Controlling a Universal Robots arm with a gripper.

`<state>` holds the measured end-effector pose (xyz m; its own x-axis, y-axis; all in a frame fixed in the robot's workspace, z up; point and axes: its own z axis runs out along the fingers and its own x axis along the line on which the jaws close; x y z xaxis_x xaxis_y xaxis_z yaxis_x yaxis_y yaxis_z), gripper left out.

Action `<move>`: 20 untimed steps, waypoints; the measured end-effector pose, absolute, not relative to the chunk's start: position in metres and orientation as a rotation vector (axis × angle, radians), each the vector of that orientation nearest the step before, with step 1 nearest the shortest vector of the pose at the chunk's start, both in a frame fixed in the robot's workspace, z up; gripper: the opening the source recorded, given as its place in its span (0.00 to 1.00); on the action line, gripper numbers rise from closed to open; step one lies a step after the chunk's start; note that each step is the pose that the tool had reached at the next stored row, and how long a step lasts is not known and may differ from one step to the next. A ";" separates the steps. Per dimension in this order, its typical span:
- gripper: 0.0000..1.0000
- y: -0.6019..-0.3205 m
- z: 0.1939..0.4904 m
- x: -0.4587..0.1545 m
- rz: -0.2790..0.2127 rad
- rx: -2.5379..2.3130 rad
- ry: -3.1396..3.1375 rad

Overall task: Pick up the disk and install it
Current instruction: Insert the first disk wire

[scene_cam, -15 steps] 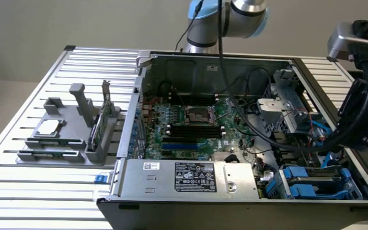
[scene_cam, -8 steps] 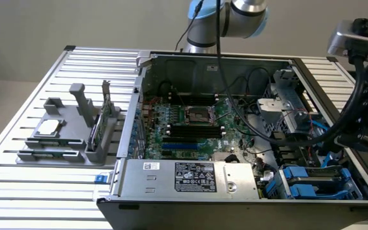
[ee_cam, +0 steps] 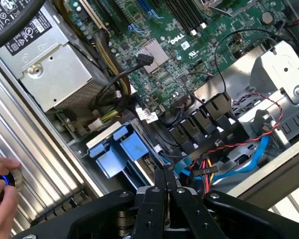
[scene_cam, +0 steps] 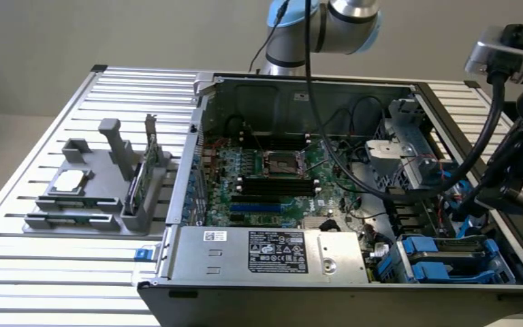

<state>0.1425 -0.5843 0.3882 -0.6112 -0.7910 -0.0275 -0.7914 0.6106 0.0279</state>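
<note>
One grey fixture [scene_cam: 80, 225] at the exterior view's left carries one CPU chip [scene_cam: 69, 181] and one upright green card [scene_cam: 141, 178]. One open computer case [scene_cam: 194, 136] holds one motherboard [scene_cam: 271, 174] and one power supply [scene_cam: 271, 252]. The disk [scene_cam: 443, 257] sits in the bay beside the supply, at the case's corner on the exterior view's right, blue rails showing. One gripper [ee_cam: 168, 174] hangs near it, claw pinched narrow, holding nothing
</note>
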 end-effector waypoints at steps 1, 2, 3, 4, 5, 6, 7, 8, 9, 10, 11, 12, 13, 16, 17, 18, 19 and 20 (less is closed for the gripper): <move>0.13 -0.584 0.388 0.142 0.058 -1.361 2.816; 0.13 -0.584 0.388 0.142 0.058 -1.343 2.824; 0.13 -0.584 0.388 0.142 0.058 -1.324 2.832; 0.13 -0.584 0.388 0.142 0.057 -1.306 2.840; 0.13 -0.584 0.388 0.142 0.057 -1.287 2.848; 0.15 -0.584 0.388 0.142 0.057 -1.268 2.856; 0.15 -0.584 0.388 0.142 0.057 -1.247 2.864; 0.22 -0.584 0.388 0.142 0.057 -1.228 2.871; 0.22 -0.584 0.387 0.142 0.056 -1.209 2.879; 0.22 -0.584 0.387 0.142 0.056 -1.190 2.886; 0.22 -0.584 0.387 0.142 0.056 -1.171 2.893; 0.22 -0.584 0.387 0.142 0.056 -1.151 2.901; 0.22 -0.584 0.387 0.142 0.055 -1.132 2.908; 0.22 -0.584 0.387 0.142 0.055 -1.066 2.931; 0.22 -0.584 0.387 0.142 0.054 -1.045 2.938; 0.22 -0.584 0.387 0.142 0.054 -1.023 2.946; 0.22 -0.584 0.386 0.142 0.054 -1.001 2.953; 0.22 -0.584 0.386 0.142 0.054 -0.978 2.960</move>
